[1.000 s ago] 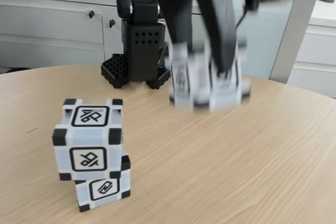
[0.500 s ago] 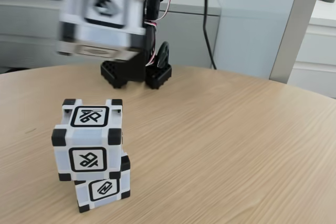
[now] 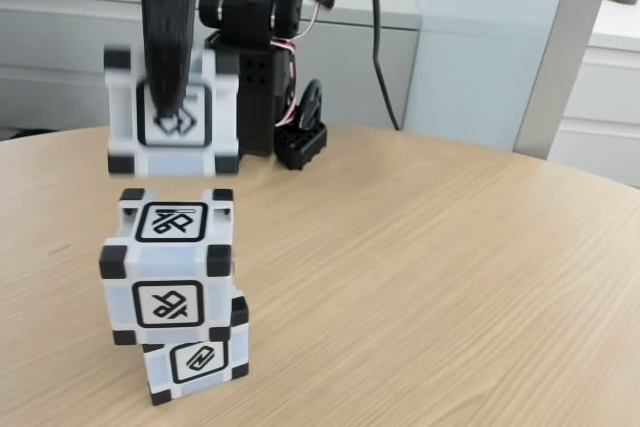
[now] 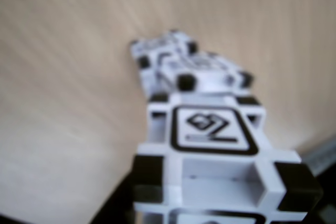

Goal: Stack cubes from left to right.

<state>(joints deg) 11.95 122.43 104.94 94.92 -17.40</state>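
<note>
In the fixed view two cubes stand stacked at the table's front left. The upper cube (image 3: 168,267) sits off-centre on the lower cube (image 3: 197,362). A third cube (image 3: 216,152) hangs in the air just above the stack, a small gap under it. My gripper (image 3: 172,112) is shut on it, with one dark finger running down its front face. In the wrist view the held cube (image 4: 210,145) is close and large, and the stacked cubes (image 4: 173,61) lie blurred beyond it on the wood.
The arm's black base (image 3: 255,77) stands at the back of the round wooden table (image 3: 450,277), close behind the stack. White cabinets and a grey post (image 3: 560,47) lie beyond the table's far edge. Bare wood spreads to the right.
The gripper has carried the third cube from the table's middle right, up and across to the left, then down to just above the two-cube stack. The stack has not moved.
</note>
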